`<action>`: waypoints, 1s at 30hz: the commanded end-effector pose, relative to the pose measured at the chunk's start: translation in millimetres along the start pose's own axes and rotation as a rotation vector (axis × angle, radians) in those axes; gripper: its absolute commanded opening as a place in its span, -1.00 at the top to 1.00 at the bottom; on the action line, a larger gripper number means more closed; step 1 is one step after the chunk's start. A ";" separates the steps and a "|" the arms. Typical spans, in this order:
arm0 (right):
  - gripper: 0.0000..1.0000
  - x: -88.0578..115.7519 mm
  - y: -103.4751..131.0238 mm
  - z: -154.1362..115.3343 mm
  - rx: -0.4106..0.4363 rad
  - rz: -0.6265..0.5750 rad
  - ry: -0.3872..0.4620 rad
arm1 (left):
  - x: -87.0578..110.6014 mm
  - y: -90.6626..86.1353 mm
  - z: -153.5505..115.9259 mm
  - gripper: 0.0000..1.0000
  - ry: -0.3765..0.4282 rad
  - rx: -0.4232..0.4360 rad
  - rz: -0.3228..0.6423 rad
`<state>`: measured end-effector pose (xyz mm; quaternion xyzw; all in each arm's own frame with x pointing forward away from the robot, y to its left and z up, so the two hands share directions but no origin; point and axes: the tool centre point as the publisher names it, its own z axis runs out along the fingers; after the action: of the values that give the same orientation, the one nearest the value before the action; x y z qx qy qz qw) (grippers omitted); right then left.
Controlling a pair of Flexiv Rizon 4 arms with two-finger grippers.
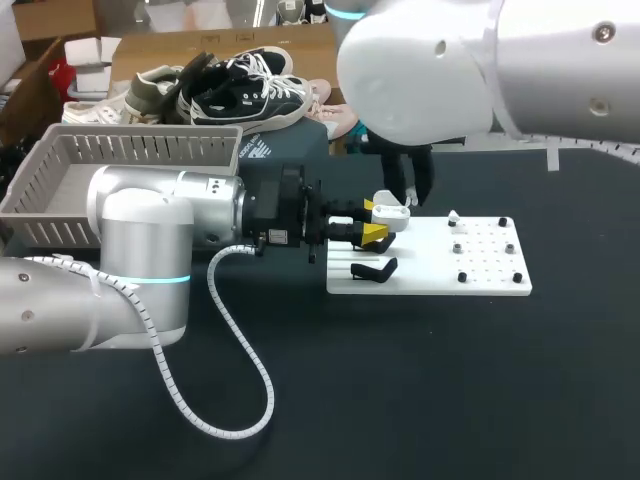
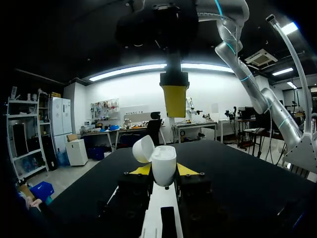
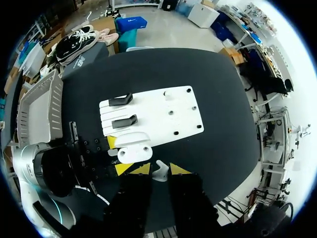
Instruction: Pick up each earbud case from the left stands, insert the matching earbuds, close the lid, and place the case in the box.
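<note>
Head view: the left gripper (image 1: 374, 224) is clamped on 1 white earbud case (image 1: 391, 212), lid open, at the left edge of the white board (image 1: 440, 278), probably steadying it for loading; 1 grey box (image 1: 120, 150) waits behind

Left wrist view: the case stands upright between both yellow tips, mouth up

Right wrist view: the right gripper (image 3: 151, 169) pinches 1 white earbud (image 3: 161, 171) just above the open case; 2 black stands (image 3: 121, 100) sit on the board

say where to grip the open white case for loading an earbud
Grip the white case by its lower body, from its two sides, as the left tool does. Its lid stands open at the top, so this leaves the mouth free for the earbud in the right tool.
</note>
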<state>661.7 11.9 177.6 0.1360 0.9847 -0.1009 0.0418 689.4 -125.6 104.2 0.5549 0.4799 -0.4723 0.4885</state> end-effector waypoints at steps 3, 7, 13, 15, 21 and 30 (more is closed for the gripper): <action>1.00 -5.5 2.0 2.6 0.016 0.122 -0.005 | 0.7 1.2 0.4 1.00 -0.002 0.001 0.001; 1.00 -14.0 2.5 4.8 -0.008 0.262 0.019 | 0.7 1.2 0.4 1.00 -0.002 0.001 0.001; 1.00 -12.2 6.4 4.6 -0.073 0.304 0.085 | 0.7 1.2 0.4 1.00 -0.002 0.001 0.001; 1.00 -11.6 6.9 4.5 -0.090 0.305 0.102 | 0.7 1.2 0.4 1.00 -0.002 0.001 0.001; 1.00 -11.6 6.9 4.5 -0.090 0.305 0.102 | 0.7 1.2 0.4 1.00 -0.002 0.001 0.001; 1.00 -8.8 11.0 6.0 -0.069 0.277 0.057 | 0.7 1.2 0.4 1.00 -0.002 0.001 0.001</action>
<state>678.5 12.7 173.1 0.2723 0.9606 -0.0518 0.0209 689.4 -125.6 104.2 0.5549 0.4799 -0.4724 0.4885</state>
